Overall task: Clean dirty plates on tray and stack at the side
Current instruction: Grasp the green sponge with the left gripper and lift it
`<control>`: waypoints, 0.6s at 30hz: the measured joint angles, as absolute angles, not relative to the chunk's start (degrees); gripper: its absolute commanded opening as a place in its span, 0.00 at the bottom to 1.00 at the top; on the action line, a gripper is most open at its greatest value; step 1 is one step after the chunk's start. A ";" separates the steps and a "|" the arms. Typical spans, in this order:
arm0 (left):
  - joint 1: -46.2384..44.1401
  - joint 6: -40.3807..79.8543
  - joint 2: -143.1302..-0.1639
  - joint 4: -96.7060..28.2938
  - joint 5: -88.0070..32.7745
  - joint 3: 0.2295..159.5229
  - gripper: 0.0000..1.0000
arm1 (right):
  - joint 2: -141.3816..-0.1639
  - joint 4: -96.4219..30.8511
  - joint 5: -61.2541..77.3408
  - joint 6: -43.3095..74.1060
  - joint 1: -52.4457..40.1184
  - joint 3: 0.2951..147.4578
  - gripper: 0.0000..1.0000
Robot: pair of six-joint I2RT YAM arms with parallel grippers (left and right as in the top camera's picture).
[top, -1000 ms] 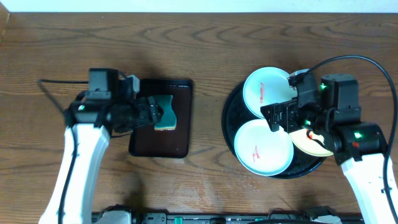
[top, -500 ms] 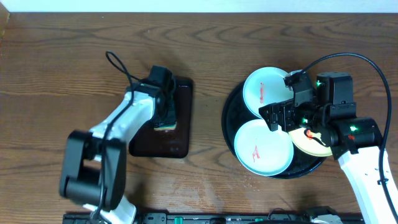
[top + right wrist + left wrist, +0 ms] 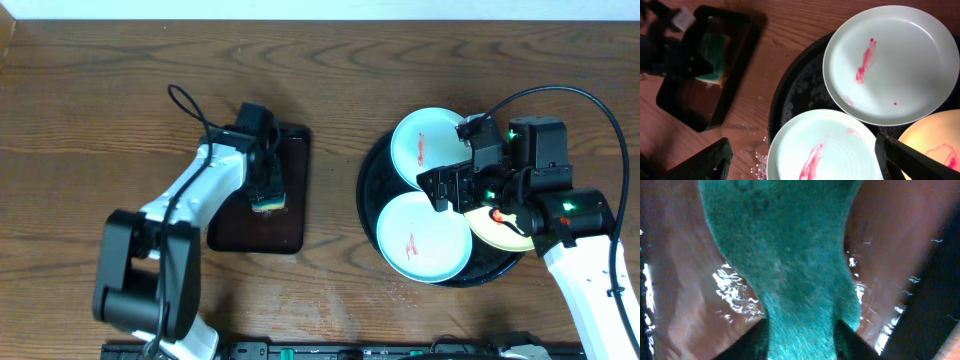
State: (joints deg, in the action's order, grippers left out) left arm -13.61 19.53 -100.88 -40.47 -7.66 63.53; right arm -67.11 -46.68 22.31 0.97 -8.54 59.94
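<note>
Three dirty plates lie on the round black tray: a mint one at the back, a mint one in front and a yellow one half hidden under my right arm. Each carries a red smear. My right gripper hovers open above them; in the right wrist view its fingers straddle the front plate without touching it. My left gripper is partly open astride a green sponge, at its narrow waist, over the rectangular tray.
The small rectangular black tray lies left of centre with the sponge on it. Water droplets speckle the wood between the two trays. Bare wood-grain tabletop stretches along the back and far left.
The left arm has swung round and its jaws have narrowed over the sponge over the rectangular tray. The right gripper has barely shifted above the plates.
</note>
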 measured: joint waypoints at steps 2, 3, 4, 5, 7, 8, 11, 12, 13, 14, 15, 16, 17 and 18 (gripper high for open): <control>-13.34 19.40 -98.30 -39.94 -7.09 63.55 0.49 | -67.11 -46.68 22.31 0.97 -8.54 59.94 0.90; -13.23 19.40 -97.38 -39.59 -6.61 63.61 0.50 | -67.11 -46.68 22.31 0.97 -8.54 59.94 0.89; -13.17 19.33 -96.40 -38.76 -5.56 63.75 0.50 | -67.11 -46.68 22.31 0.97 -8.54 59.94 0.89; -13.17 19.27 -95.96 -37.67 -4.62 63.79 0.50 | -67.11 -46.68 22.31 0.97 -8.54 59.94 0.89; -13.17 19.25 -96.07 -34.72 -2.79 63.79 0.50 | -67.11 -46.68 22.33 0.97 -8.54 59.94 0.89; -13.17 19.22 -96.57 -33.10 -2.11 63.77 0.50 | -67.11 -46.70 22.33 0.97 -8.54 59.94 0.88; -13.17 19.22 -99.53 -29.12 -0.91 63.77 0.45 | -67.11 -46.72 22.33 0.97 -8.54 59.94 0.88; -13.17 19.20 -100.92 -28.36 -0.84 63.77 0.39 | -67.11 -46.76 22.33 0.99 -8.54 59.94 0.88; -13.17 19.00 -102.56 -27.73 -0.82 63.77 0.28 | -67.11 -46.89 22.33 1.02 -8.54 59.94 0.87; -13.17 19.05 -103.92 -27.16 -0.69 63.77 0.19 | -67.11 -46.94 22.33 1.02 -8.54 59.94 0.87; -13.17 18.61 -105.43 -26.72 -0.25 63.77 0.08 | -67.11 -47.03 22.33 1.04 -8.54 59.94 0.87; -13.17 18.50 -106.08 -26.52 0.05 63.77 0.08 | -67.11 -47.13 22.33 1.04 -8.54 59.94 0.87; -13.15 18.61 -106.30 -26.52 0.23 63.79 0.08 | -67.11 -47.33 22.33 1.04 -8.54 59.94 0.86; -13.15 18.41 -106.30 -26.57 0.43 63.79 0.08 | -67.11 -47.46 22.33 1.04 -8.54 59.94 0.85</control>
State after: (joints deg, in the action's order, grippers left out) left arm -13.15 18.41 -106.30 -26.57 0.43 63.79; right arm -67.11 -47.46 22.33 1.04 -8.54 59.94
